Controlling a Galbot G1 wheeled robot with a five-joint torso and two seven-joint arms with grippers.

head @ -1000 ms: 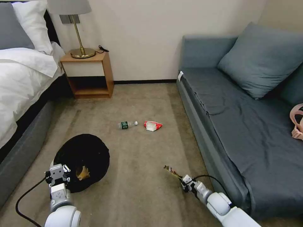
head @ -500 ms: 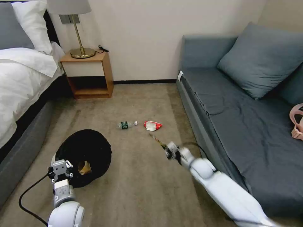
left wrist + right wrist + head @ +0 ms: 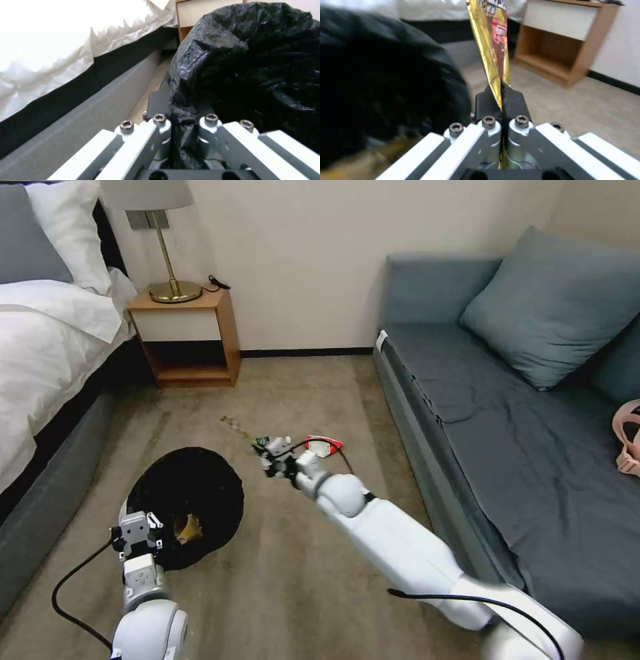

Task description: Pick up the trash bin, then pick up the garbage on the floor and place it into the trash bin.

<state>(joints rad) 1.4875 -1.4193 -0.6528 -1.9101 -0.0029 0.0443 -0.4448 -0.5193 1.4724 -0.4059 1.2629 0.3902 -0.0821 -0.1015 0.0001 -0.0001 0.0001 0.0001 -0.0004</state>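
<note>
The floor was tan carpet, and the trash bin was held by the left gripper: a bed with white sheets lay on the robot's left of the bin, a wooden nightstand with a brass lamp stood beyond the bin against the cream wall, and a blue-grey sofa ran along the far right of it. The left gripper sat at the bin's near rim, its jaws closed on a fold of the black bag, as the left wrist view confirmed. Inside the bin a brown paper bag showed. The right gripper hung just to the right of the bin and above the carpet, jaws pinched tight on the gold-brown snack wrapper. The wrapper stuck straight out from the jaws, its long axis pointing toward the nightstand, edge-on between them. A clear bottle and a red-white snack bag lay on the floor right of the bin, partly behind that gripper.
</note>
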